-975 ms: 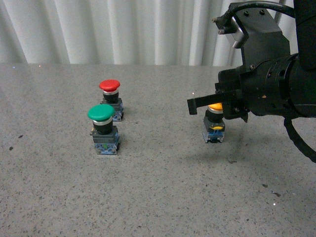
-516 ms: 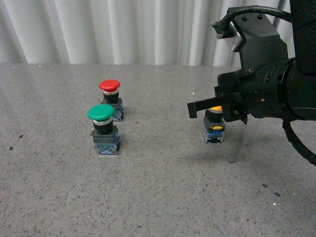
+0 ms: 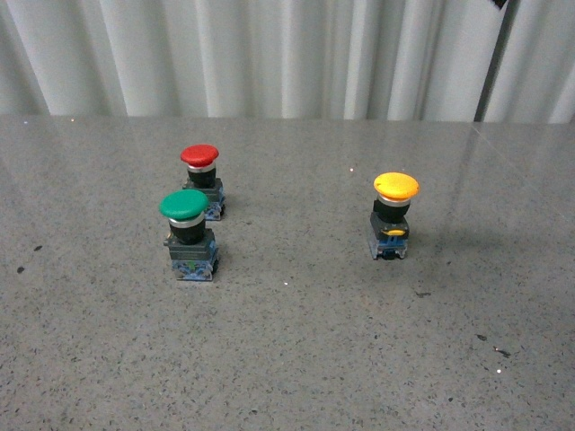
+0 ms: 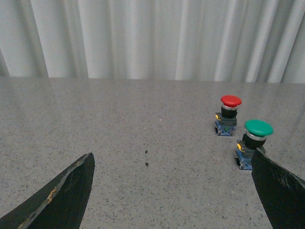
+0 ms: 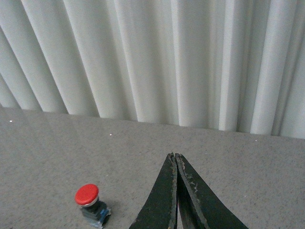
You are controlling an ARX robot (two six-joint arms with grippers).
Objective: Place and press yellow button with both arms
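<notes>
The yellow button (image 3: 395,215) stands upright on the grey table (image 3: 287,341), right of centre in the front view, with nothing touching it. Neither arm shows in the front view. My left gripper (image 4: 174,183) is open, its two black fingers wide apart over bare table, nothing between them. The green button (image 4: 255,143) sits just beyond one finger. My right gripper (image 5: 175,156) is shut, its fingers pressed together and holding nothing, raised above the table. The yellow button is out of view in both wrist views.
A red button (image 3: 200,180) and a green button (image 3: 187,235) stand close together left of centre. The red button (image 5: 90,204) also shows below the right gripper, and the red button (image 4: 228,114) lies behind the green one. A white curtain (image 3: 269,54) backs the table.
The right arm, which hovered with its shut fingers over the yellow button's cap, has withdrawn out of the front view. The yellow button now stands uncovered in the same spot.
</notes>
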